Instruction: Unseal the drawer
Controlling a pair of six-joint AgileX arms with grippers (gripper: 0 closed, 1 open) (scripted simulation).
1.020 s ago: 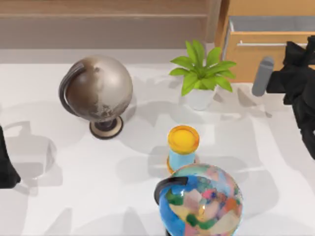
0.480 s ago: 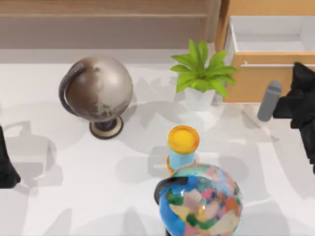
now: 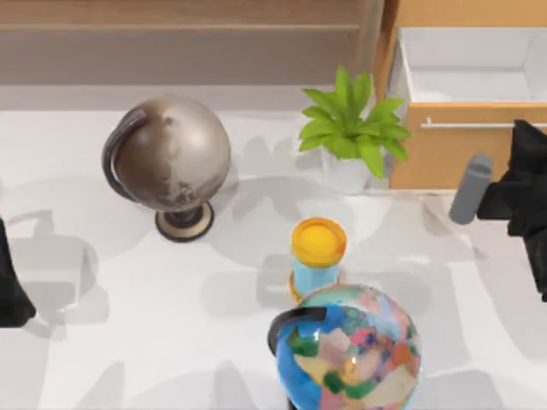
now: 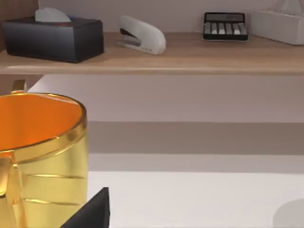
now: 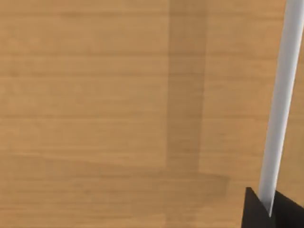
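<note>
The drawer (image 3: pixel 466 94) stands pulled out at the table's (image 3: pixel 102 342) far right corner. The right gripper (image 3: pixel 528 137) is clenched on its handle (image 5: pixel 280 104) at the right edge. Left arm parked at the left edge.

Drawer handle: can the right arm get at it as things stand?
Probably yes. The right end effector is already at the drawer front's silver bar handle, with nothing between; the plant stands aside.
</note>
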